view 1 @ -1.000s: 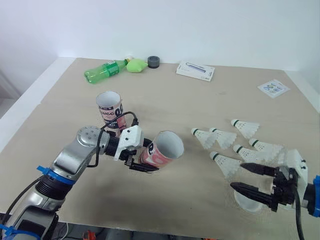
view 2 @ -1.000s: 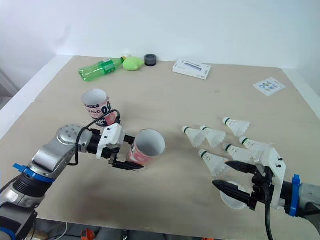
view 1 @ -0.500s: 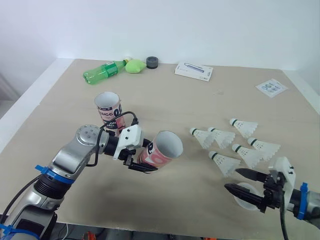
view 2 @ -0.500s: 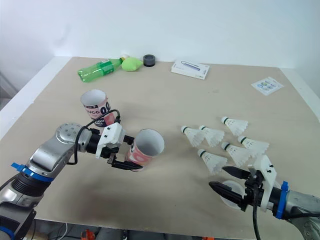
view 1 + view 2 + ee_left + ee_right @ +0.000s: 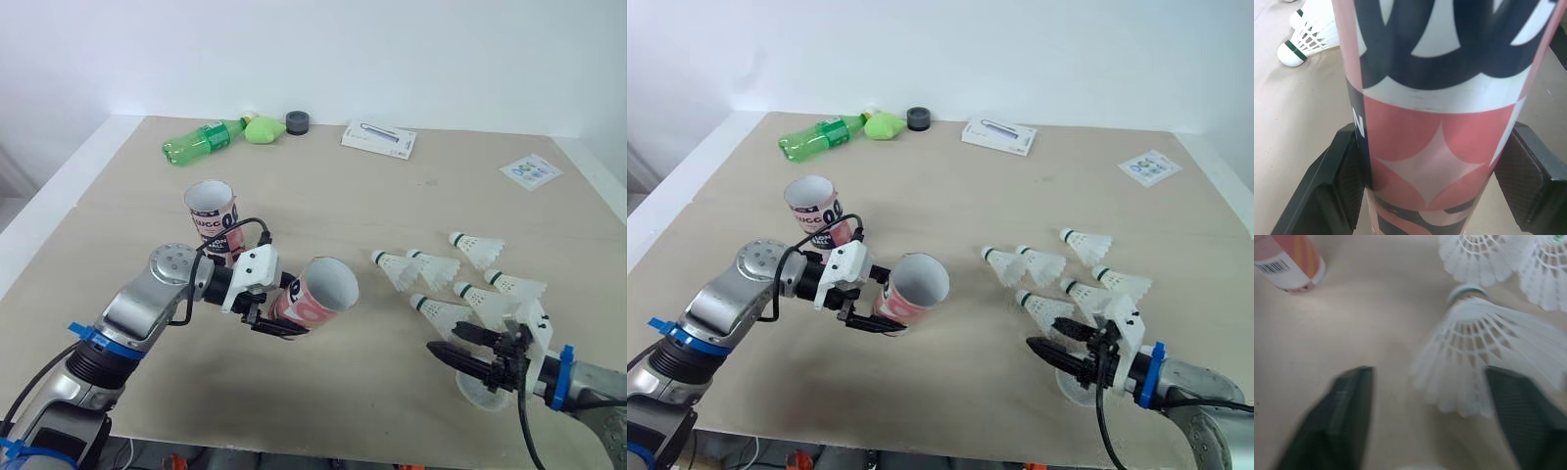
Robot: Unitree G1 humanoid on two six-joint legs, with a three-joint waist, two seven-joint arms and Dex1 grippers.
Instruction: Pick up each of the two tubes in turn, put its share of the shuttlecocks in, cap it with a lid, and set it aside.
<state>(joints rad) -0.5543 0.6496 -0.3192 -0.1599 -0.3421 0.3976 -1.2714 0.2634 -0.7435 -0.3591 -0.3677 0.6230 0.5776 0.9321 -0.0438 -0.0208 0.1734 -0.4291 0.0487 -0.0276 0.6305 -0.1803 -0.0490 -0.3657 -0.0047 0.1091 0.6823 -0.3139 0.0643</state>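
A broad, flat tabletop of pale beige board [image 5: 323, 196] takes up most of the scene, bordered along its left and right sides by a white rim [image 5: 61, 186]. Behind its far edge rises a plain, smooth white wall [image 5: 343, 54]. The light is soft and even, leaving only faint shadows on the board.

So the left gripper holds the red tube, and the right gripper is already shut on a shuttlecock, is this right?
Not quite. The left gripper holds the red tube, but the right gripper is open, not closed on the nearest shuttlecock; the right wrist view shows it.
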